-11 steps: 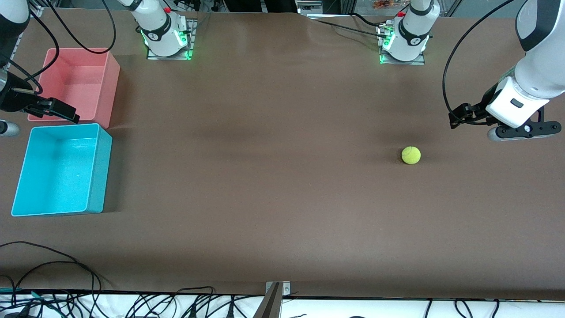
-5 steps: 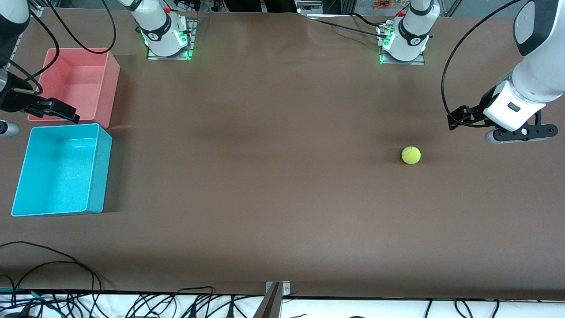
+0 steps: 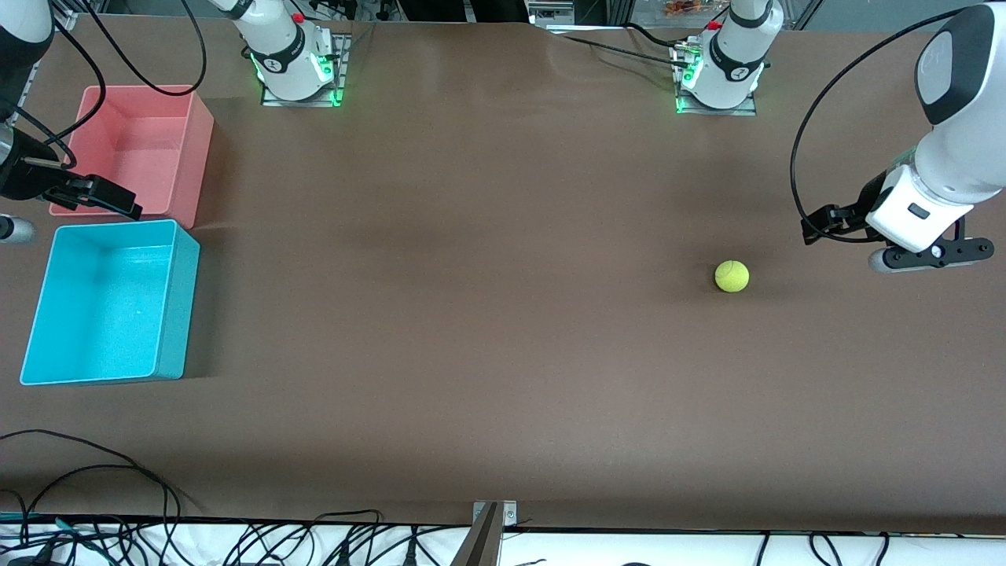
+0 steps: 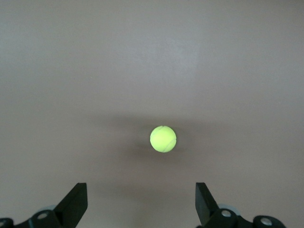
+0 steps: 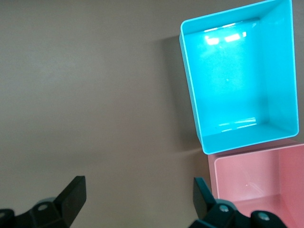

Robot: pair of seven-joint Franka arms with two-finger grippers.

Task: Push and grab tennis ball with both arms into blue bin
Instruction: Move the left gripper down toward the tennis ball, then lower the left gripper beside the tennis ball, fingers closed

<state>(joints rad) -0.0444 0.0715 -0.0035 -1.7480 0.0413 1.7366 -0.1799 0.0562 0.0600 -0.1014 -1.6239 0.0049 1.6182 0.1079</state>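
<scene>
We have yet to touch the tennis ball, lying well apart from the blue bin; our left hand and right hand hover released.

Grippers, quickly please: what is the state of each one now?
Left gripper: open, empty, above the table near the tennis ball.
Right gripper: open, empty, beside the blue bin.

Setting: robotics lab. Evidence: my two white arms bolted on green-lit bases at a brown-covered worktop; loose black cables along its near edge; metal framing and equipment past my bases.
</scene>
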